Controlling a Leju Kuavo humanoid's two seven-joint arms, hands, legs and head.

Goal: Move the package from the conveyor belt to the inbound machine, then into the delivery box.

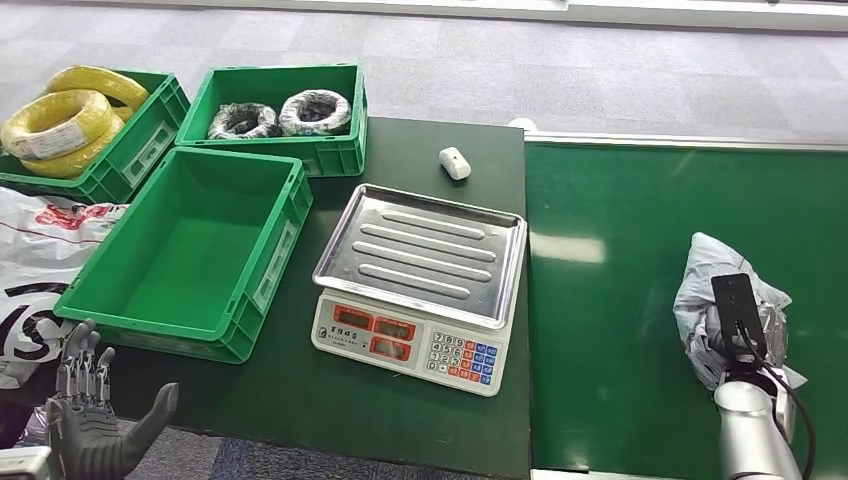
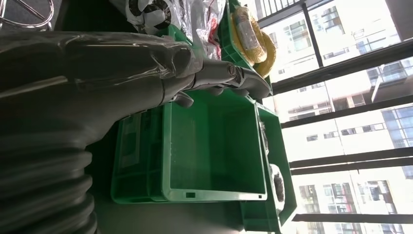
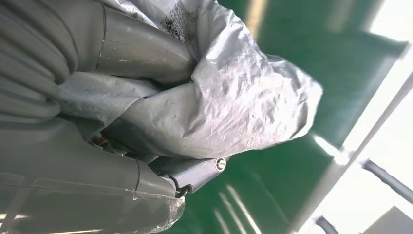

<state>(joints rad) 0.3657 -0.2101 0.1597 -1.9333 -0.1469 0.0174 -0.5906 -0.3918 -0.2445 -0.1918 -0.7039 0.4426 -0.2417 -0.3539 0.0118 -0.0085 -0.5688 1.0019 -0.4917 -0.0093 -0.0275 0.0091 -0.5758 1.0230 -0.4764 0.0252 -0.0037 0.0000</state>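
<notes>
The right hand [image 1: 738, 352] closes around the grey package [image 1: 728, 285] near the conveyor belt's [image 1: 620, 330] near right edge; the left hand [image 1: 92, 415] hangs open, holding nothing, off the bench's near left corner. The slick, crumpled wrap could slip free on the carry to the scale [image 1: 420, 275]. Farther left waits the empty green box [image 1: 190, 250].
</notes>
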